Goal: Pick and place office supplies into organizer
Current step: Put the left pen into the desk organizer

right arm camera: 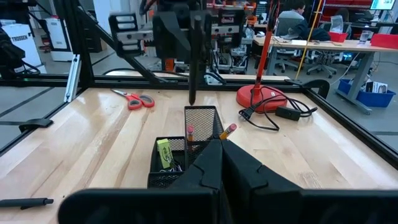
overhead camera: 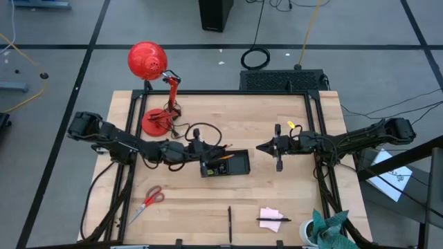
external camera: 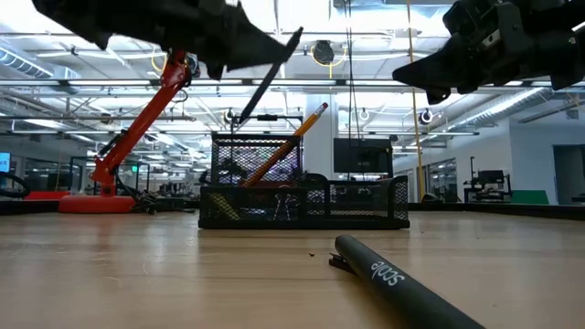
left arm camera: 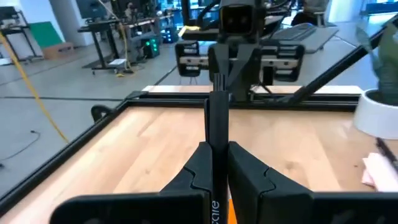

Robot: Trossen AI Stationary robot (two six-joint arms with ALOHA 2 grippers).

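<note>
In the high view the left tool (overhead camera: 201, 153) sits at the middle of the frame, over the left end of the black mesh organizer (overhead camera: 239, 164), its fingers clamped on a thin dark pen (left arm camera: 217, 118) that points away from the wrist. The low view shows that pen (external camera: 271, 75) slanting down above the organizer's tall cup. Two orange pencils (right arm camera: 227, 131) lean in that cup, and a yellow-green piece (right arm camera: 163, 151) stands in a low compartment beside it.

The right tool (overhead camera: 260, 148) hovers just right of the organizer, fully closed and holding nothing.

Red-handled scissors (overhead camera: 150, 199) lie at lower left on the counter (overhead camera: 297, 194). Another dark pen (overhead camera: 229, 223) lies at bottom centre, and a pink sticky-note pad (overhead camera: 270, 217) with a pen (overhead camera: 274, 220) across it sits to its right. A red desk lamp (overhead camera: 148, 62) stands at upper left.
</note>
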